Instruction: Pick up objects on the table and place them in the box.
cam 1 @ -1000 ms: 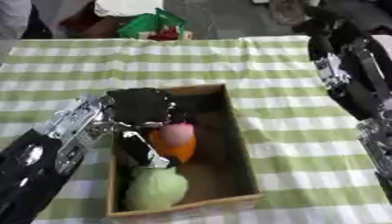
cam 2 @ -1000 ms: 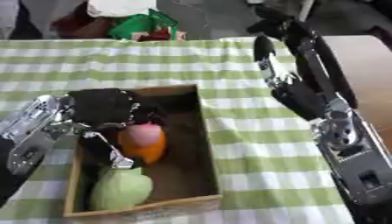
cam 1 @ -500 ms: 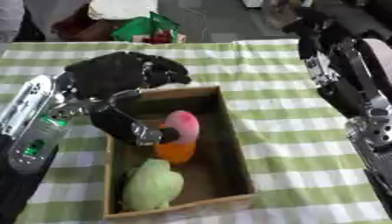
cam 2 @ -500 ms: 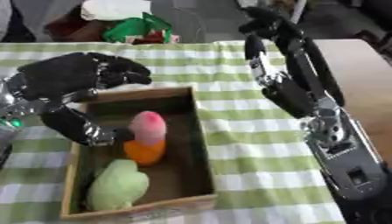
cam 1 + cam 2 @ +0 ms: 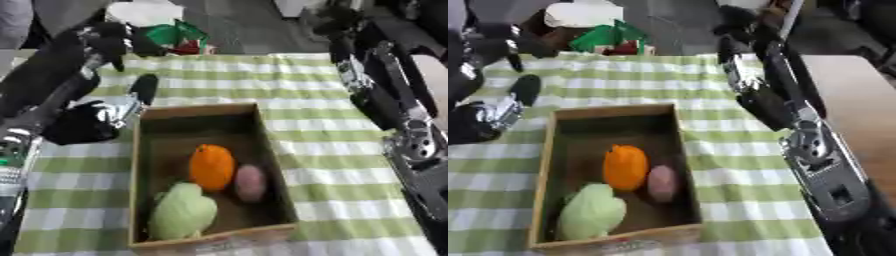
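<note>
Green-and-white checked cloth (image 5: 324, 165) covers the table. Shallow rectangular wooden box (image 5: 265, 145) holds a round orange fruit (image 5: 212, 166), a pinkish oval item (image 5: 250, 182) and a pale green lumpy item (image 5: 182, 212). Left hand (image 5: 96, 107): fingers spread, empty. Right hand (image 5: 732, 25): fingers spread, empty

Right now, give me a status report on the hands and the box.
Left hand raised over the table's far left, holding nothing. Right hand raised on the right side. Box holds an orange fruit, pinkish fruit, green item. Nothing blocking the box.
</note>
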You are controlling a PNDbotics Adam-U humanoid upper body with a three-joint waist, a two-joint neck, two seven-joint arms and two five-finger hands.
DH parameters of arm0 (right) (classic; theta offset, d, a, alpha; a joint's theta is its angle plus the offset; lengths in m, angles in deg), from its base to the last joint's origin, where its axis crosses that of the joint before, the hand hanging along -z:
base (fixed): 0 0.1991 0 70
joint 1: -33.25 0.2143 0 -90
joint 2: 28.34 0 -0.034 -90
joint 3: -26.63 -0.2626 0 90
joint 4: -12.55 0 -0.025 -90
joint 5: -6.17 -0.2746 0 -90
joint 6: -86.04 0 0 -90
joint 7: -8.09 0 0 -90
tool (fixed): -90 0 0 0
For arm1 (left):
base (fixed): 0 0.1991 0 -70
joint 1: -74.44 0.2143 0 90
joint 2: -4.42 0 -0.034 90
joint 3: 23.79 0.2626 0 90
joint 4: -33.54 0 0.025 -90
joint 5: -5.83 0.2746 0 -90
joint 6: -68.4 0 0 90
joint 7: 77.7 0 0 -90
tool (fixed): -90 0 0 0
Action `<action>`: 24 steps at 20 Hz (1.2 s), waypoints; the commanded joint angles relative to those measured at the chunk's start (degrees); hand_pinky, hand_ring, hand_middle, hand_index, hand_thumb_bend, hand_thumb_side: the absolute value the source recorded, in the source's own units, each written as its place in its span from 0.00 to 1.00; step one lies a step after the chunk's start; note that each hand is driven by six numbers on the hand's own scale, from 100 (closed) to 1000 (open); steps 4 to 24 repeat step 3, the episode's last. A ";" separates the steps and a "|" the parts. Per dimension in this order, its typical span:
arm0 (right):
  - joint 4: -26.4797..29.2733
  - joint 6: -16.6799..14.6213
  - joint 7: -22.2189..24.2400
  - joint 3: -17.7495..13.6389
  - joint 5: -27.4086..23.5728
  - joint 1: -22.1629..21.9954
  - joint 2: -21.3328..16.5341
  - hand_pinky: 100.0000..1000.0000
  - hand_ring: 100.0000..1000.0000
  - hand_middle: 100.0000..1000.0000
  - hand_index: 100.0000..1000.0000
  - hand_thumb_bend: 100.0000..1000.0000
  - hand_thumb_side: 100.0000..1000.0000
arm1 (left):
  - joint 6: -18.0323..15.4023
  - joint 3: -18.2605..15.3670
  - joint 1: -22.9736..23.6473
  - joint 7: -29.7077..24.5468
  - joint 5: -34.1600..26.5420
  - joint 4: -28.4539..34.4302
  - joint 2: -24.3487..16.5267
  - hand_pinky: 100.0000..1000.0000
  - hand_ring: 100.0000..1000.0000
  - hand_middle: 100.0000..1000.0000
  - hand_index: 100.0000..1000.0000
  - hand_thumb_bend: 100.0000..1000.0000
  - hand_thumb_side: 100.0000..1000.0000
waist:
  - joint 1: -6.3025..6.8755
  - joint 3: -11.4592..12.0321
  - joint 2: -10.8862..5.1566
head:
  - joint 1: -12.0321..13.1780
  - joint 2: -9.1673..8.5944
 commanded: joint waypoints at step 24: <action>1.11 0.00 -2.59 -0.73 -2.21 -0.50 -0.43 0.86 0.97 0.65 0.90 0.00 0.72 | 5.15 -8.75 5.19 5.25 -5.37 7.72 0.52 0.27 0.45 0.45 0.60 0.00 0.84 | 0.36 0.57 -1.46 | -0.57 0.72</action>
